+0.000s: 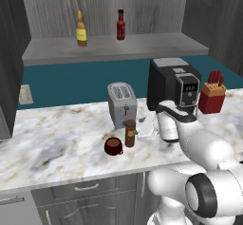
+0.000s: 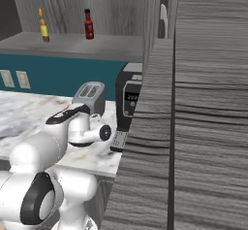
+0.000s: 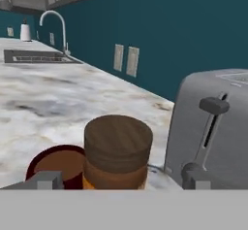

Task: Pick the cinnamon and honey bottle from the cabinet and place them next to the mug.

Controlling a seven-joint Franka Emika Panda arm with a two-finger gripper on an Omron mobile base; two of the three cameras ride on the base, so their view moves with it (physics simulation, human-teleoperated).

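Note:
The cinnamon (image 1: 130,133), a brown jar with a tan lid, stands upright on the marble counter, close to the right of the dark red-brown mug (image 1: 113,146). My gripper (image 1: 141,132) is low beside the jar and open. In the hand view the cinnamon (image 3: 117,151) sits between my fingertips (image 3: 48,179) with a gap on each side, and the mug (image 3: 55,166) lies behind it to the left. The honey bottle (image 1: 81,29) stands upright on the cabinet ledge (image 1: 152,46), at the left of the cabinet; the same honey bottle (image 2: 44,26) shows in the right base view.
A red bottle with a black cap (image 1: 121,25) stands on the ledge right of the honey bottle. A grey toaster (image 1: 122,104) is just behind the jar, with a black coffee machine (image 1: 173,84) and a red knife block (image 1: 212,96) to its right. A sink with a faucet (image 3: 54,23) lies far along the counter.

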